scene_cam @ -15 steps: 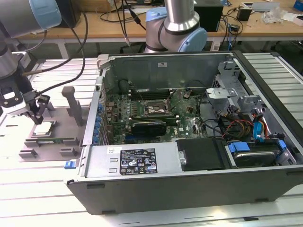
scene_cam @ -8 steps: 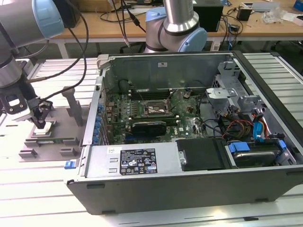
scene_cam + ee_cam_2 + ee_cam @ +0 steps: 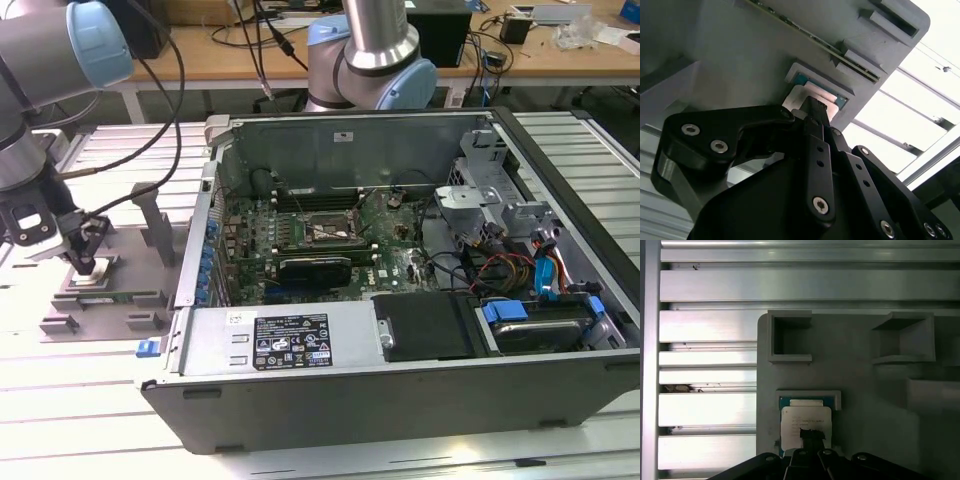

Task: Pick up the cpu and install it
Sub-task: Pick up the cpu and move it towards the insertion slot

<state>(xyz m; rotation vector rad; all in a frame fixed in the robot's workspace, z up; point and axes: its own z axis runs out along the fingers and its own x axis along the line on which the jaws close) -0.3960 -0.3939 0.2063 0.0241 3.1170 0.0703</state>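
Note:
The cpu point(image 3: 805, 417) is a small pale silver square lying flat in a shallow nest on the grey fixture plate point(image 3: 860, 405). In the exterior view it lies at the far left point(image 3: 93, 281), outside the computer case point(image 3: 400, 330). My gripper point(image 3: 812, 436) stands right over the chip, its dark fingers drawn together and their tips at the chip's top face. The second wrist view shows the same closed fingertips point(image 3: 814, 107) against the pale cpu point(image 3: 796, 96). Inside the case, the dark square socket point(image 3: 318, 230) sits on the motherboard, well to the exterior view's right of my gripper point(image 3: 85, 266).
Upright grey blocks point(image 3: 152, 225) and square pockets point(image 3: 790, 337) stand on the fixture plate around the chip. The ribbed metal table point(image 3: 705, 360) runs beyond the plate's edge. The case wall point(image 3: 205, 240) rises between plate and motherboard. A second robot arm base point(image 3: 370, 60) stands behind the case.

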